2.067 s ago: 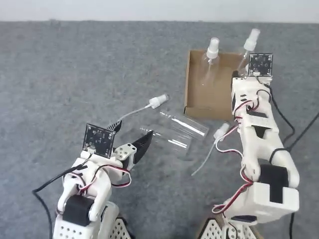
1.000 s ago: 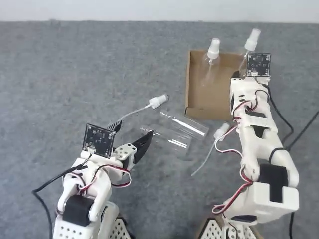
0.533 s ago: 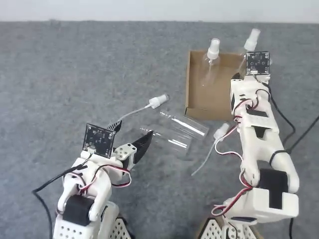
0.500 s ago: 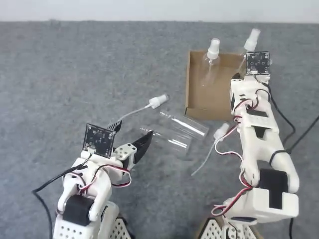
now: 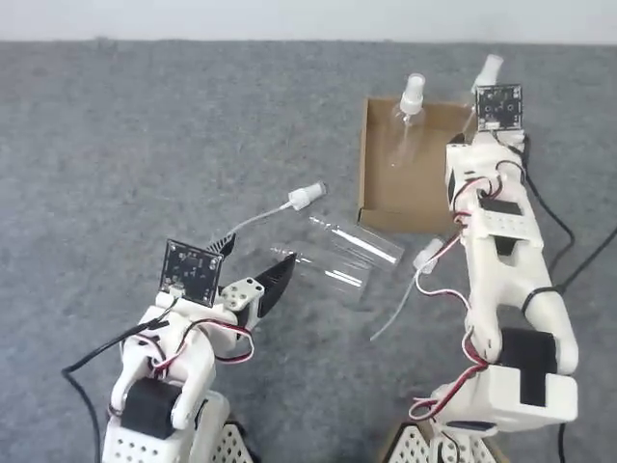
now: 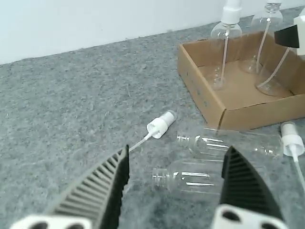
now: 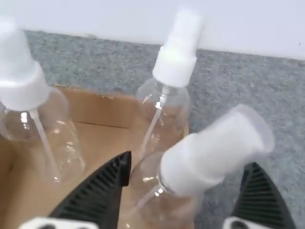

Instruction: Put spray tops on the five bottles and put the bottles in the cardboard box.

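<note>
Now the right tool, spread around a white-topped clear plastic bottle, has moved farther over the brown cardboard box; two uncapped bottles remain.

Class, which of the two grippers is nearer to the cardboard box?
Right. The right gripper is over the cardboard box, around a capped bottle. The left gripper is back from it, beyond two bottles lying on the carpet.

Ahead of the wide-spread left gripper, two uncapped bottles lie on grey carpet beside a loose spray top, near a cardboard box holding upright capped bottles.
</note>
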{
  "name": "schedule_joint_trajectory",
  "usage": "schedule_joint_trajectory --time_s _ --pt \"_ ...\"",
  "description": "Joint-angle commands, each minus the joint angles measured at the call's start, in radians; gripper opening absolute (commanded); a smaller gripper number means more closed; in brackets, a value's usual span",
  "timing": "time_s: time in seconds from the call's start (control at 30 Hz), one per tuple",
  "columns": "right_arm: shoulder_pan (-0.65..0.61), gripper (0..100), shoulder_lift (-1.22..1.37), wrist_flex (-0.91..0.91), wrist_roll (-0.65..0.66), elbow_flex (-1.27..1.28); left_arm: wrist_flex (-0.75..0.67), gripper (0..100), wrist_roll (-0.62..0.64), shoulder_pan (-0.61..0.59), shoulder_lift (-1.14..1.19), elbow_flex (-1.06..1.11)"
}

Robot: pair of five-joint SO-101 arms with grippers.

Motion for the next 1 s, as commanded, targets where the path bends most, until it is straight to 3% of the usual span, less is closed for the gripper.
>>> schedule_joint_trajectory --time_s 0.0,0.3,0.67,0.97 --pt "-0.012 29.7 -0.076 0.090 0.017 -0.126 0.005 29 0.005 -0.005 -0.008 -0.008" --pt "-0.013 29.7 -0.094 0.222 0.018 -0.198 0.005 29 0.005 -0.005 -0.008 -0.008" --pt "-0.091 29.7 -0.367 0.440 0.018 -0.198 0.005 29 0.005 -0.005 -0.008 -0.008" --pt "-0.265 29.6 -0.579 0.825 0.017 -0.196 0.005 29 0.005 -0.009 -0.008 -0.008"
